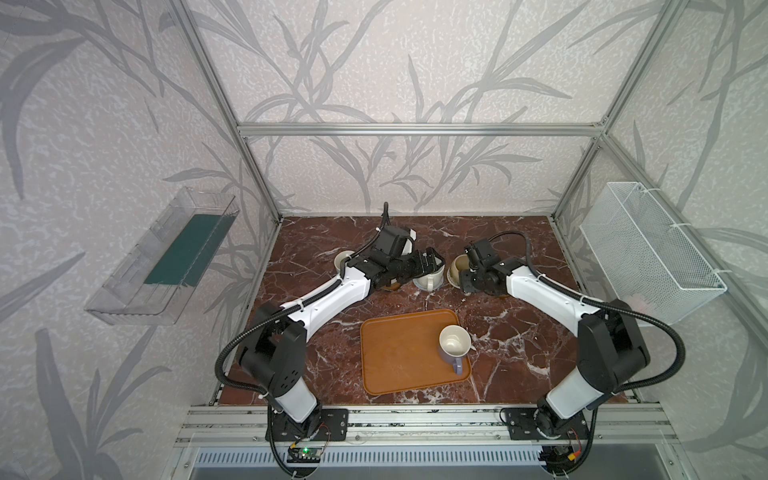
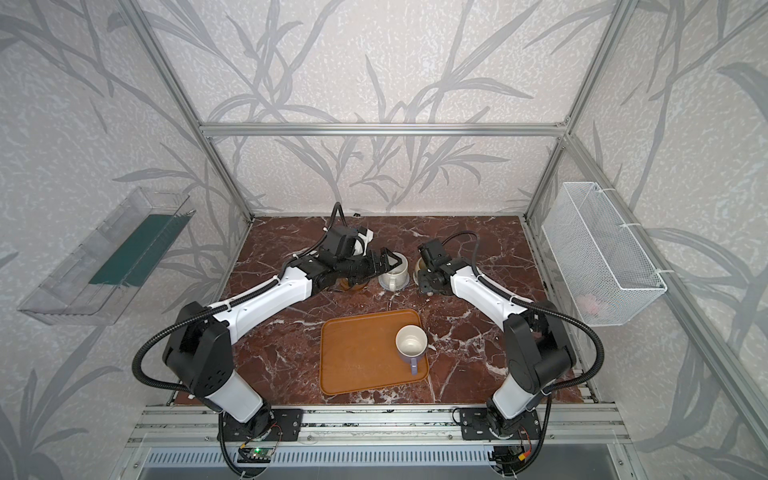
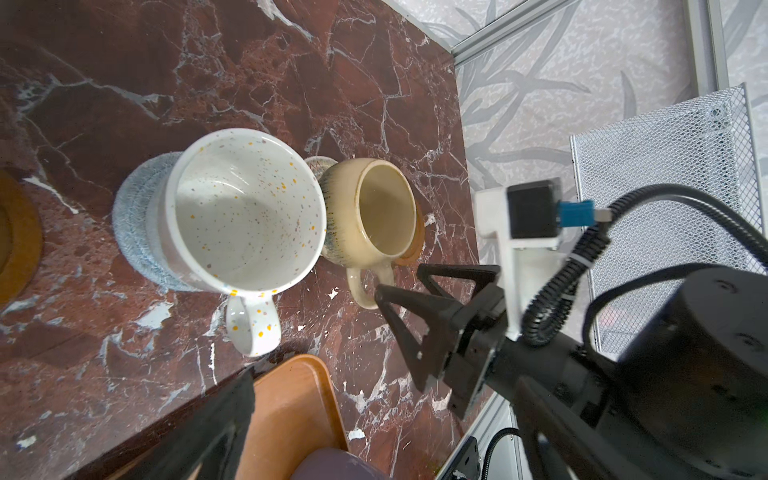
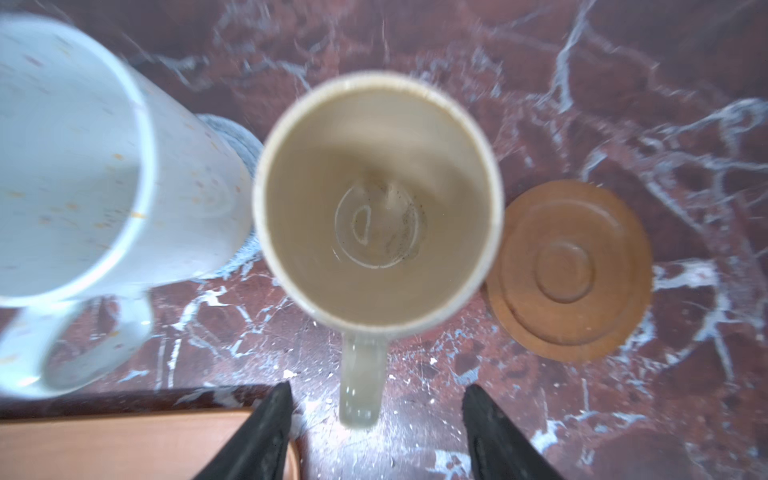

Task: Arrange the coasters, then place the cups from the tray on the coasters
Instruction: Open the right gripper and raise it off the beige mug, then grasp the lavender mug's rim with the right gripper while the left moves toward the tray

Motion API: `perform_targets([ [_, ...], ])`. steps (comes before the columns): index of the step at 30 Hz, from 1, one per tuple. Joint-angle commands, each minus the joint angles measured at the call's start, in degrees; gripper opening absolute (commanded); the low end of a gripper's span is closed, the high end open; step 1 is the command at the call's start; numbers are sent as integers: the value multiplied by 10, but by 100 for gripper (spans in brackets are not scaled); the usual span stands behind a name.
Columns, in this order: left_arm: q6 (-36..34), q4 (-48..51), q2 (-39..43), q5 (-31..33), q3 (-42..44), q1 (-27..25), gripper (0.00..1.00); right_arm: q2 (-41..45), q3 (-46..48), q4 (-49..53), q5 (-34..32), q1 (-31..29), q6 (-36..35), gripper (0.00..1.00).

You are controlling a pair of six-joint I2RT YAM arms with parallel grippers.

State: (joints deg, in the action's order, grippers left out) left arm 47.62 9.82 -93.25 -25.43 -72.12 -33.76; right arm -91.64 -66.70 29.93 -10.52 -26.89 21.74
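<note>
Far left of the row, a white cup rim (image 1: 341,258) shows behind the left arm; its coaster is hidden. Left gripper (image 1: 432,261) hovers over the speckled white mug (image 3: 245,216), jaws spread fully, holding nothing. That mug sits on the grey-blue rope coaster (image 3: 133,224). Just beside it the cream-beige mug (image 4: 376,199) stands on a pale coaster. Right gripper (image 4: 376,424) has jaws parted either side of the mug's handle, touching nothing. A bare brown coaster (image 4: 569,270) lies beyond. The lavender mug (image 1: 454,345) stands on the tray (image 1: 399,357).
</note>
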Motion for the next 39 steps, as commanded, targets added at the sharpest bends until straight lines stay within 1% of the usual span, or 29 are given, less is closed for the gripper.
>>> perform_targets([
  [1,-6,25,45,-6,4,2,99,59,20,28,1,-2,18,68],
  [2,-10,33,52,-10,5,1,100,79,29,30,5,-3,22,100],
  [5,-5,58,69,-23,11,2,99,129,47,55,16,-3,32,99],
  [7,-2,72,83,-29,17,1,99,168,59,76,34,-3,26,99],
  [9,2,71,101,-39,34,1,99,213,83,78,64,-3,25,99],
  [14,-13,101,136,-78,67,-1,99,313,150,94,174,-7,28,99],
  [15,-16,108,141,-84,73,-4,99,325,158,106,176,-11,35,99],
  [19,-31,136,164,-79,107,-19,99,382,195,147,130,-72,69,99],
  [24,-44,169,176,-60,142,-44,99,443,248,152,91,-161,142,99],
  [27,-37,168,174,-59,160,-63,99,459,273,146,67,-210,180,99],
  [28,-33,170,174,-58,163,-67,99,459,280,143,63,-221,189,99],
  [32,-11,169,178,-18,182,-90,99,451,305,111,43,-281,225,99],
  [36,19,128,185,-23,218,-97,99,419,318,79,5,-345,257,99],
  [39,49,83,193,-28,255,-97,99,376,318,54,-1,-373,258,99],
])
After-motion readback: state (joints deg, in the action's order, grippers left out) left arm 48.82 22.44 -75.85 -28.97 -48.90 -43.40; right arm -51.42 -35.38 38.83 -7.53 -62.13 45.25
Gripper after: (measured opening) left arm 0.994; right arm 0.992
